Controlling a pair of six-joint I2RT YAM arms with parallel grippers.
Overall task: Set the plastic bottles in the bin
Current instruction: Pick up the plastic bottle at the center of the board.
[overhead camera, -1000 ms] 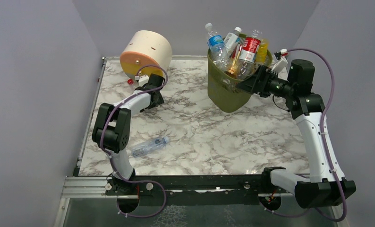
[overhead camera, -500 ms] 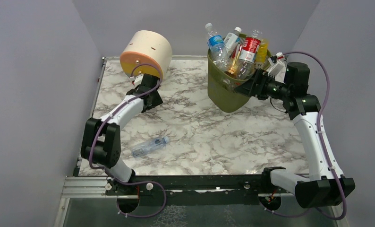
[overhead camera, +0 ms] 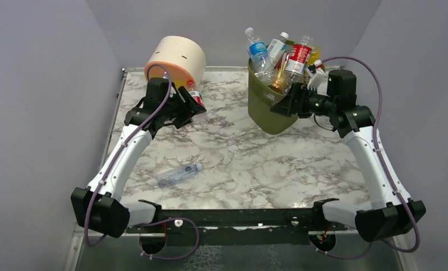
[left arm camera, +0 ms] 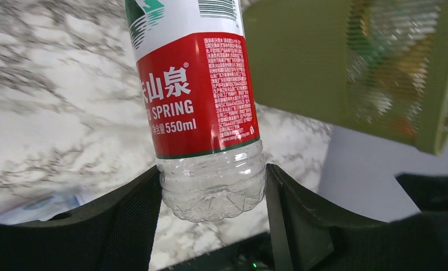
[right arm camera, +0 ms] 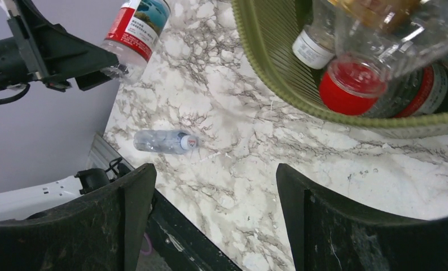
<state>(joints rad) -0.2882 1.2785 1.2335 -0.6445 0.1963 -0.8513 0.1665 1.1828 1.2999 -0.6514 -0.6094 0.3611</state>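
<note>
Your left gripper [overhead camera: 183,108] has just clamped on the red-label bottle [left arm camera: 196,96] and lifted it at far left. Carry it right to the heaped bin [overhead camera: 265,110]. One clear bottle [overhead camera: 178,174] lies near-left.

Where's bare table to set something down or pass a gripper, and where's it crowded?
Free: the table's middle, between the lying bottle and the bin, and the near-right corner. Crowded: the bin's mouth, heaped with bottles, and the far left, where the left gripper holds a red-labelled bottle by the round box.
</note>
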